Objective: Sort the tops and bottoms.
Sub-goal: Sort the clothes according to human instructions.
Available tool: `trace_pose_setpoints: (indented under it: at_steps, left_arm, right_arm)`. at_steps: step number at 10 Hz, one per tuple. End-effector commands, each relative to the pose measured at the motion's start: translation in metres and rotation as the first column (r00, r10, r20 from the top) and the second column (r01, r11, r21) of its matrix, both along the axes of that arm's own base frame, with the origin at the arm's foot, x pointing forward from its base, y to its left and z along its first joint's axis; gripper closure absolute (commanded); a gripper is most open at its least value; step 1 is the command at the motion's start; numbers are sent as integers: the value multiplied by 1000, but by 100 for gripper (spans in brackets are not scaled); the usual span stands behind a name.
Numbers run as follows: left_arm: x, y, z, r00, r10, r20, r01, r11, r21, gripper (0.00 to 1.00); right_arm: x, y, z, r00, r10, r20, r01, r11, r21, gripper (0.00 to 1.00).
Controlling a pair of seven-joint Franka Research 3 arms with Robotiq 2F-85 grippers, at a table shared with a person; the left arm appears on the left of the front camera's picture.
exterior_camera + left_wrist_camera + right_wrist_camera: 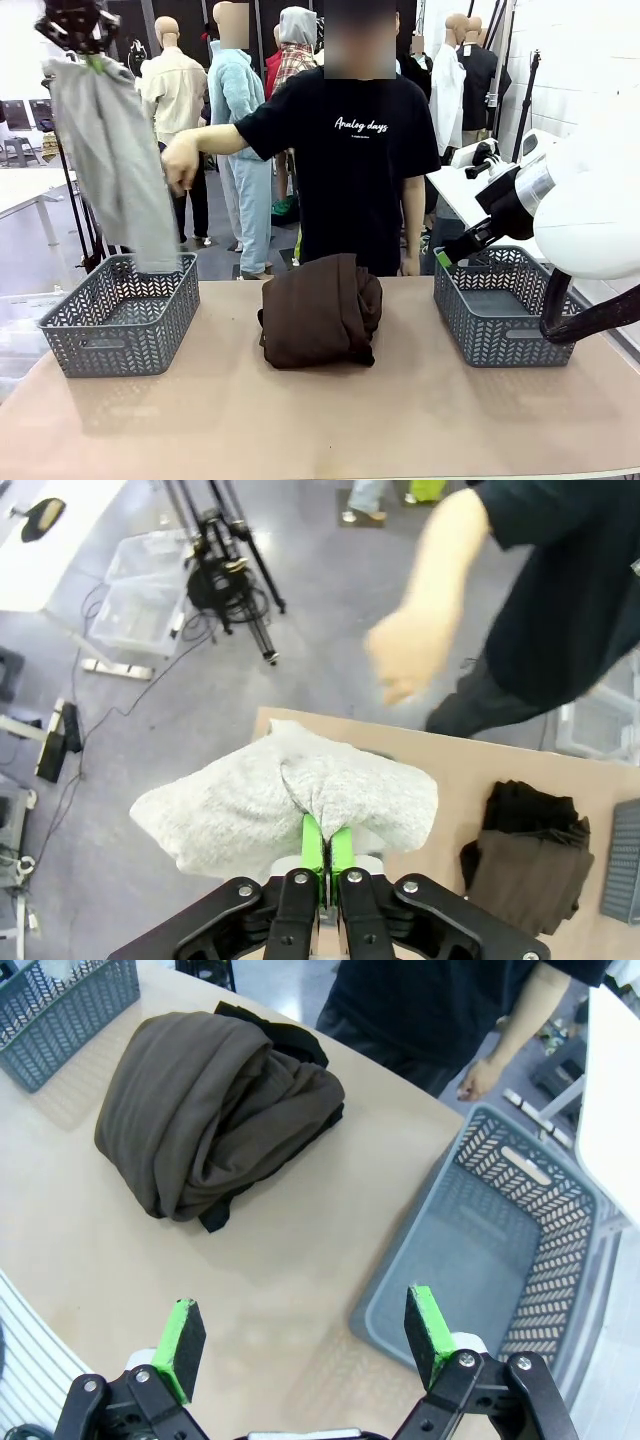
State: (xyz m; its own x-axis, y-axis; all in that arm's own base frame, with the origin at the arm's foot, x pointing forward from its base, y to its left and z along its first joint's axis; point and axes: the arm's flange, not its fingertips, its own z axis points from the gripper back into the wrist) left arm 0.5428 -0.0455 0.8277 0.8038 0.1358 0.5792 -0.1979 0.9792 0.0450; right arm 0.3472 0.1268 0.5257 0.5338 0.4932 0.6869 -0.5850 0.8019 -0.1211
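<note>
my left gripper (93, 60) is clamped shut on the light grey garment (118, 160), which hangs high over the left basket (125, 325). the person's hand (180, 163) is just beside the cloth. my right gripper (305, 1325) gapes wide and empty near the right basket (560, 1230). the dark brown garment (320, 310) lies mid-table on a black garment (285, 1045).

Lab: tripod (228, 570), white worktable (50, 570)
</note>
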Motion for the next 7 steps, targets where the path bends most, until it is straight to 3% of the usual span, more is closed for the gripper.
trace_pose_setpoints:
  at_steps: [1,2,5,7]
  left_arm:
    - [8,5,-14,997,30,-72,-30,1000,3,100]
    - [15,9,-40,992,49,-115,-49,999,6,100]
    - [28,1,-126,964,-53,-262,19,991,-130,100]
    - [29,17,-164,940,-14,-342,-32,991,-126,100]
  right_arm:
    - [0,1,-1,1000,1,-8,-1,1000,10,0]
    - [0,1,-1,1000,1,-8,-1,1000,10,0]
    - [0,1,-1,1000,1,-8,-1,1000,10,0]
    - [0,1,-1,1000,1,-8,-1,1000,10,0]
